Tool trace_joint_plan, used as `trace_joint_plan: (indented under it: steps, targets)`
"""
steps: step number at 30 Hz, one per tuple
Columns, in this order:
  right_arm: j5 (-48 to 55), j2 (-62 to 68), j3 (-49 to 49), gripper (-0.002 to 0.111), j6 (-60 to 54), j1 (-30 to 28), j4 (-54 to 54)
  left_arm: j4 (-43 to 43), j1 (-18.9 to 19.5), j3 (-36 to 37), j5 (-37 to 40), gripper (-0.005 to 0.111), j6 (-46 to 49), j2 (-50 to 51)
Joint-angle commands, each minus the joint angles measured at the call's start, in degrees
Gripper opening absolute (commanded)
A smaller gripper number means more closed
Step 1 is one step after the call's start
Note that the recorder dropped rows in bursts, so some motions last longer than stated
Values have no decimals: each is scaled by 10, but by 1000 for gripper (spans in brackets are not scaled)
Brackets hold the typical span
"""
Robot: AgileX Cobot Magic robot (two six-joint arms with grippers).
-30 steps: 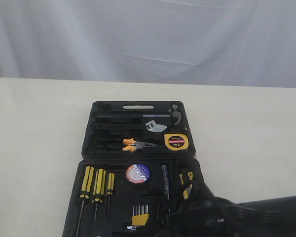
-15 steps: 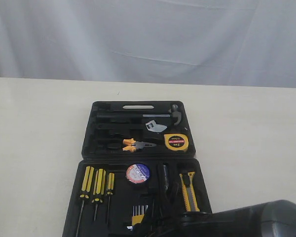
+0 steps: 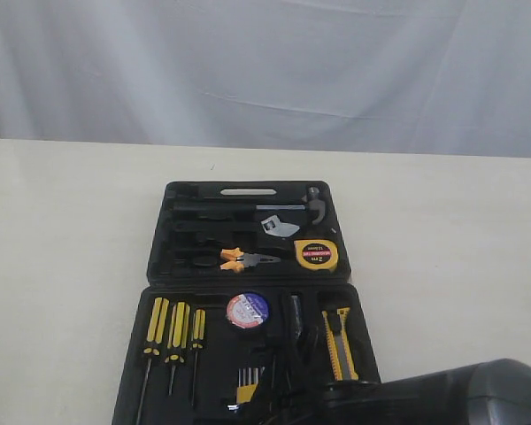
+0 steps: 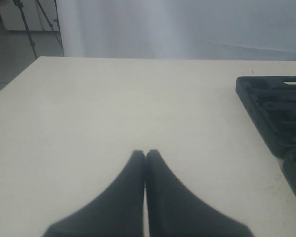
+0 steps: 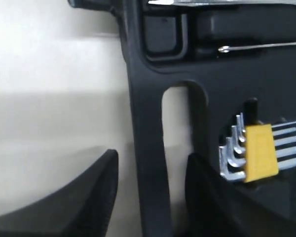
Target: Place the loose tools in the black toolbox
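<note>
L claw point(image 4: 145, 158) pinched together over the surface point(image 4: 103, 103), R claw point(image 5: 150, 197) spread apart w/ the black toolbox point(image 5: 143, 123) rim between its fingers point(image 5: 89, 197), hex key set point(image 5: 259, 153) just beside.

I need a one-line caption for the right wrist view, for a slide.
Open right gripper straddling the black toolbox handle edge, hex key set alongside.

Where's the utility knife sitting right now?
In the exterior view, the utility knife lies in the lower half of the black toolbox, right of the tape roll and below the tape measure.
</note>
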Motion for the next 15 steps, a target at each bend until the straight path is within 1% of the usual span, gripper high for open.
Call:
trace_joint_plan:
  steps: [1, 5, 12, 15]
  targets:
    - [-12, 0, 0, 42, 2, 1, -11, 0, -3, 1, -3, 0, -3, -1]
    - [-30, 0, 0, 42, 2, 1, -11, 0, -3, 1, -3, 0, -3, -1]
    - [-30, 0, 0, 42, 2, 1, -11, 0, -3, 1, -3, 0, -3, -1]
    - [-31, 11, 0, 42, 24, 0, -11, 0, -3, 1, -3, 0, -3, -1]
